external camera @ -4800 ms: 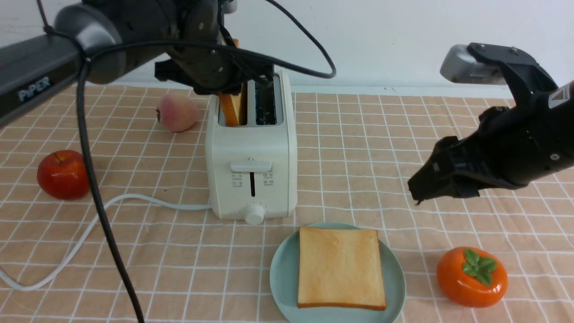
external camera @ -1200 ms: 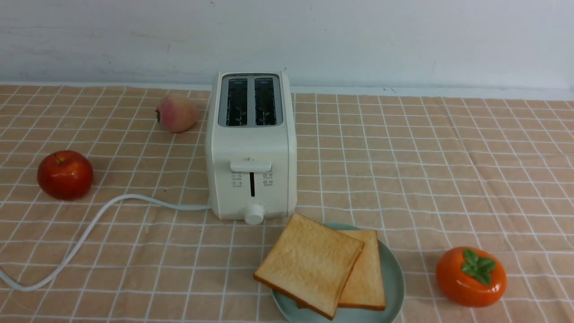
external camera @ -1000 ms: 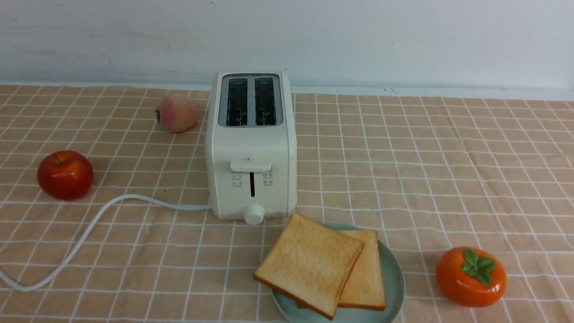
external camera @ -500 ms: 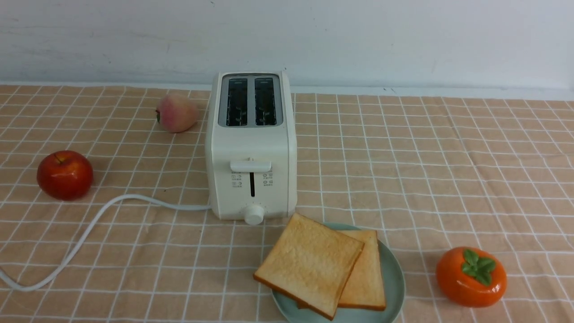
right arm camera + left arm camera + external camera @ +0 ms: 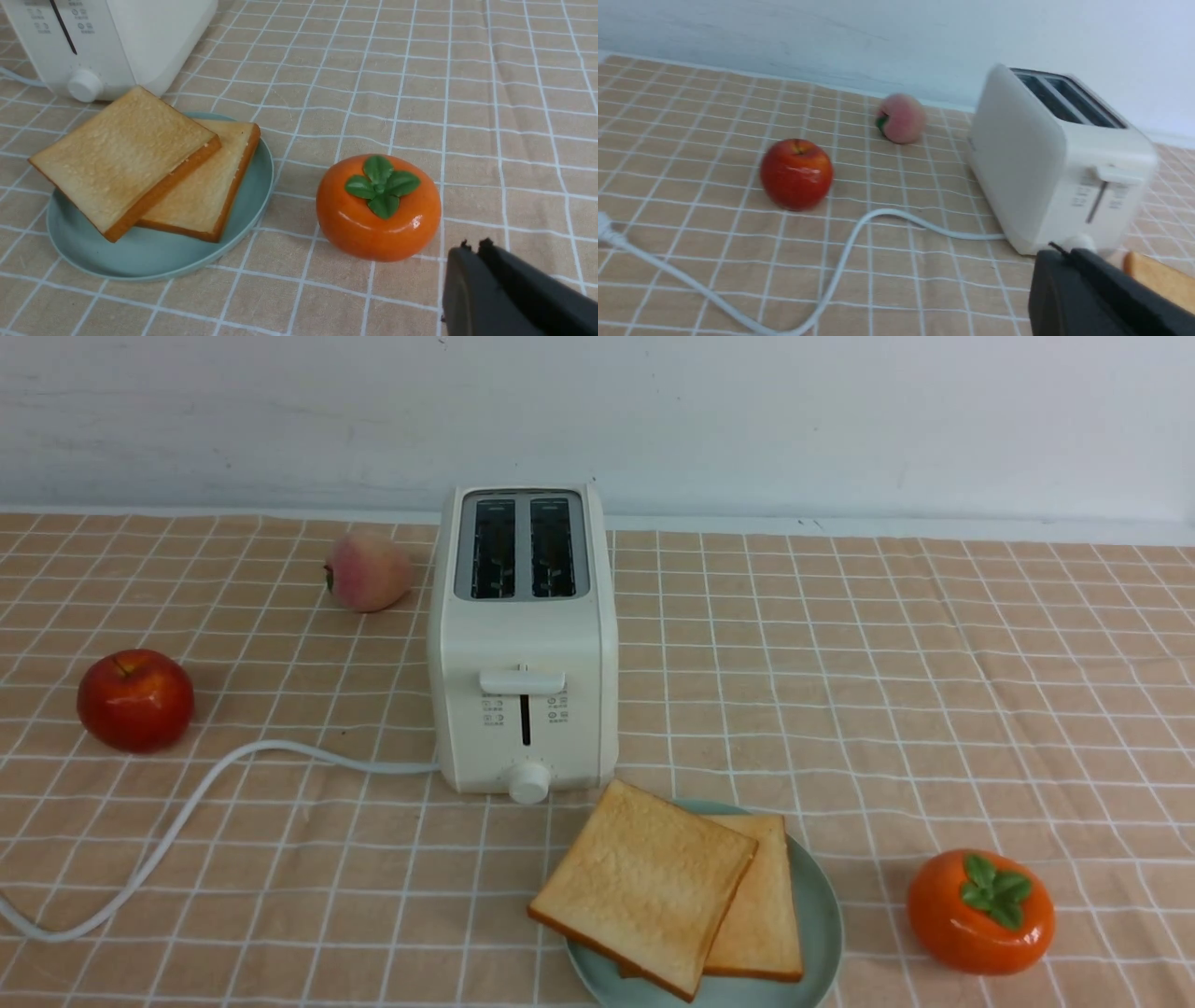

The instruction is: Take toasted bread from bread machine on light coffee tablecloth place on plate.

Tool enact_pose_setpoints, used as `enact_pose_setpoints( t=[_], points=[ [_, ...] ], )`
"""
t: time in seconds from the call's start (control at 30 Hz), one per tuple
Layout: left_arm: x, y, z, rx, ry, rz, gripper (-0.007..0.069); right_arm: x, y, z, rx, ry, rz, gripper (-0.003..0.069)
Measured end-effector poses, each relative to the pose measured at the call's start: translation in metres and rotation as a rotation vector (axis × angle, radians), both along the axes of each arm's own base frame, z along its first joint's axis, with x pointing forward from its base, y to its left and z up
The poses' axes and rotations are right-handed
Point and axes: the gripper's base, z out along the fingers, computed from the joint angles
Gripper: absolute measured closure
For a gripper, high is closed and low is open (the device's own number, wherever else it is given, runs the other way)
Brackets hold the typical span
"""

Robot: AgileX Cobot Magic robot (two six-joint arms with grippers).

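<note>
Looking at my screens, I see both pieces of toast [image 5: 644,885] on the plate [image 5: 820,905] near the front edge, just in front of the toaster [image 5: 523,644], whose slots look empty. Toast is light, stiff and crumbly, so I would pinch it softly by a crust edge. My left gripper [image 5: 1057,254] and right gripper [image 5: 472,247] look pinched closed, holding nothing.

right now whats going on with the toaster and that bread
Nothing is being handled. Both slices of toast lie overlapped on the pale blue plate, the upper one hanging over its rim. The toaster stands with both slots empty. The left gripper and right gripper are pulled back, fingers together, holding nothing.
</note>
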Motion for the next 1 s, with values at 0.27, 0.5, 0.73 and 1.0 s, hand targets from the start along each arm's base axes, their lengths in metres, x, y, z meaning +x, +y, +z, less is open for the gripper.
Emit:
enact_pose_setpoints(
  t=[0.27, 0.5, 0.73, 1.0],
  points=[
    [0.017, -0.007, -0.069, 0.003, 0.136, 0.018, 0.0638, 0.0, 0.0, 0.0, 0.0, 0.0, 0.0, 0.0629],
    [0.02, -0.003, -0.1, 0.137, 0.211, 0.045, 0.0638, 0.0, 0.0, 0.0, 0.0, 0.0, 0.0, 0.0624],
    [0.021, -0.003, -0.099, 0.152, 0.189, 0.046, 0.0634, 0.0, 0.0, 0.0, 0.0, 0.0, 0.0, 0.0624],
    [0.021, -0.003, -0.099, 0.153, 0.187, 0.046, 0.0629, 0.0, 0.0, 0.0, 0.001, 0.0, 0.0, 0.0618]
  ],
)
